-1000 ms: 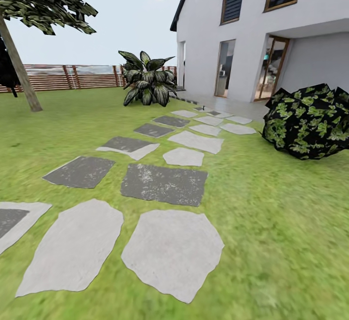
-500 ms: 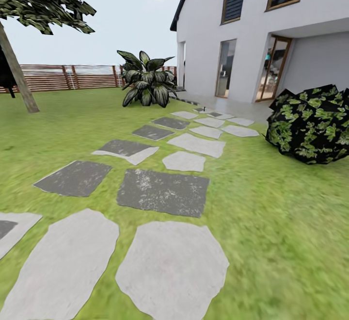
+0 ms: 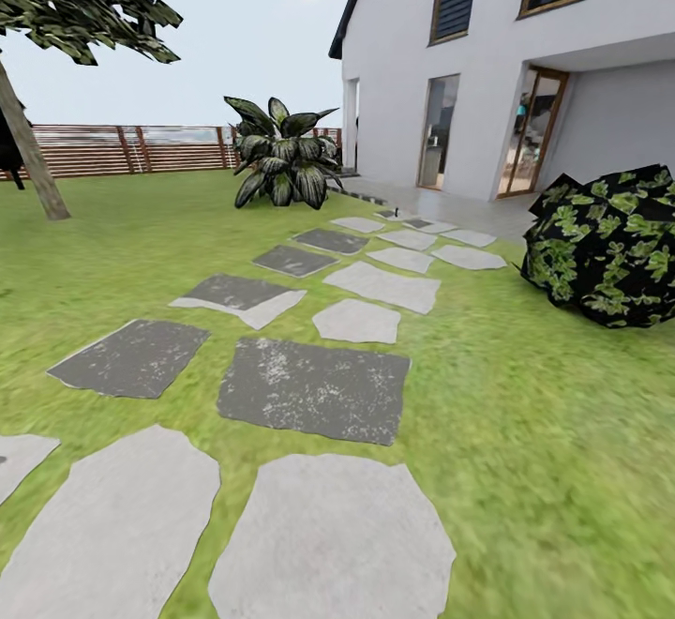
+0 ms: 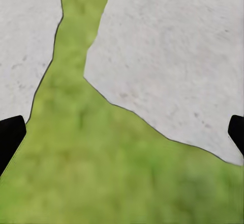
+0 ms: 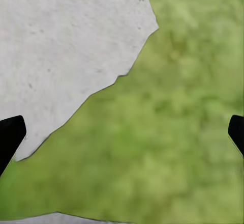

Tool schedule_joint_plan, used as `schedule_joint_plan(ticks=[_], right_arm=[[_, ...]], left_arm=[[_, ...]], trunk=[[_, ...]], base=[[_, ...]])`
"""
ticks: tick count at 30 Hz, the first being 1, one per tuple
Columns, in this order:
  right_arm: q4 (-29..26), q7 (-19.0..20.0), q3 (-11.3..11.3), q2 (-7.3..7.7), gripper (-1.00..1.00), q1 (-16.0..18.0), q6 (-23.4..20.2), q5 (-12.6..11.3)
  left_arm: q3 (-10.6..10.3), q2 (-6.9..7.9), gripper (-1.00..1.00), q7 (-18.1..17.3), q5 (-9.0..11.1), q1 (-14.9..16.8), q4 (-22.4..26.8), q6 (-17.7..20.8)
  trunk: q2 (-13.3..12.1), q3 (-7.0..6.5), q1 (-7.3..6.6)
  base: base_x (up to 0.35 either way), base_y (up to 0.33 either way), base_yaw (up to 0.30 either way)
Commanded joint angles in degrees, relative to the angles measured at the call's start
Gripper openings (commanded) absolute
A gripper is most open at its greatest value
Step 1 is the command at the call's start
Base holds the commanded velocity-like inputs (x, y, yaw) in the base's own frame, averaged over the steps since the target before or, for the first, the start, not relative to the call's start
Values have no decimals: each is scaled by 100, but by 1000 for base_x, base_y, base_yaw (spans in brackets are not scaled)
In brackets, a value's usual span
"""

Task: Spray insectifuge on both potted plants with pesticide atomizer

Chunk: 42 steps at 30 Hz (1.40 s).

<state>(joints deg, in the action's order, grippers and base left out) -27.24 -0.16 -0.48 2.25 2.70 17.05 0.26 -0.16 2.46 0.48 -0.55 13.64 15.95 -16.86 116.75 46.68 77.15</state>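
Fingers (image 4: 11,135) spread over lawn (image 4: 117,183).

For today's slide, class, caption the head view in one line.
Stepping-stone path crossing the lawn toward a white house, bushes alongside.

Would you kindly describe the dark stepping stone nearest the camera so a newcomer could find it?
Follow the stepping-stone path that runs from the white house across the lawn. The dark grey slab lies just beyond the two big pale stones: the largest dark one, roughly rectangular, speckled white.

Bright even daylight, pale hazy sky (image 3: 253,28), soft shadowless lawn (image 3: 544,431), blurred wrist views
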Motion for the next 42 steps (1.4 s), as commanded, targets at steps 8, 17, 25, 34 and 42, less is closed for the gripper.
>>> schedule_joint_plan(ticks=[8,17,25,34,42], right_arm=[[-49,-2,-12,3,100,3,27,9],[-44,-2,-1,3,100,5,27,9],[-32,-6,-4,2,100,3,27,9],[-27,-9,-4,3,100,3,27,9],[-27,-10,-10,2,100,3,27,9]], left_arm=[[-2,1,100,5,-6,4,-5,-18],[-2,1,100,5,-6,0,-5,-17],[-2,1,100,5,-6,1,-5,-17],[-2,1,100,5,-6,3,-5,-13],[-2,1,100,5,-6,2,-5,-11]], trunk=[[2,5,3],[2,5,3],[2,5,3],[2,5,3],[2,5,3]], base=[[338,0,0],[338,0,0],[338,0,0],[338,0,0],[338,0,0]])
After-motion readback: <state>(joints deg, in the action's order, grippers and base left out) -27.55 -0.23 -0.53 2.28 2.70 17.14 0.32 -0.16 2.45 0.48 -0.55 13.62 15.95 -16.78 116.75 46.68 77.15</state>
